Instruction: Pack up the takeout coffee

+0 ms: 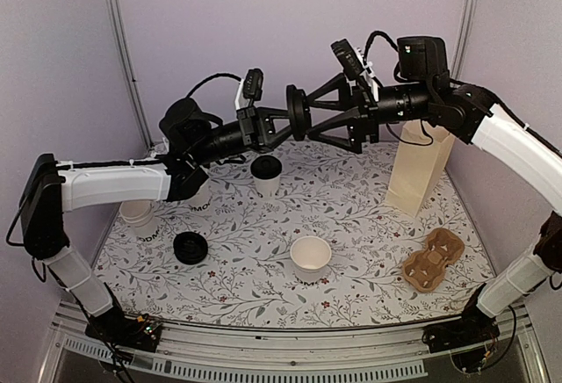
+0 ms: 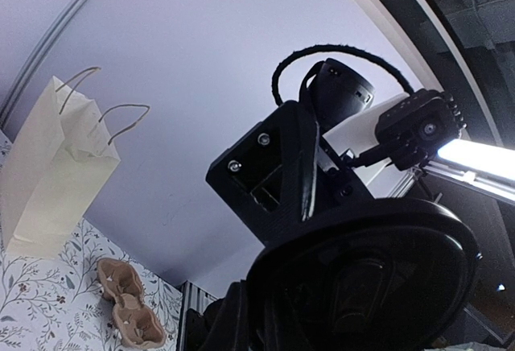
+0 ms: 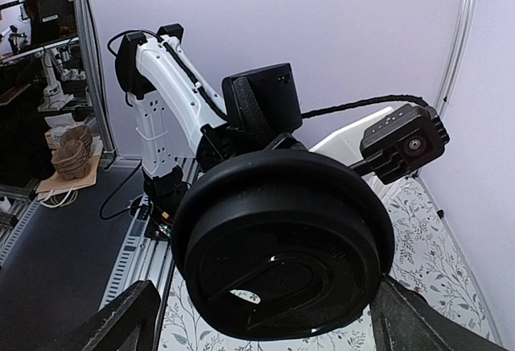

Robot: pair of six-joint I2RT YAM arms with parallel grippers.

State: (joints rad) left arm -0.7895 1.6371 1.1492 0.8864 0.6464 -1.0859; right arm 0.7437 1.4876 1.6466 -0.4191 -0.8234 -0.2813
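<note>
The takeout coffee cup stands upright on the worktop toward the back, touched by neither arm; from above its top is dark, but whether that is a lid or bare coffee cannot be told. Directly above it, in mid-air, the left tool is clenched on the rim of a black lid, holding it on edge so that its flat face is turned to the other arm. The right tool is spread wide with a finger on either side of the lid, not pressing it, which looks like a handover being set up. Further out, a second lid and an open white cup sit at the front. The paper bag stands open at the right with the cardboard cup carrier near it, probably where the coffee is meant to go
</note>
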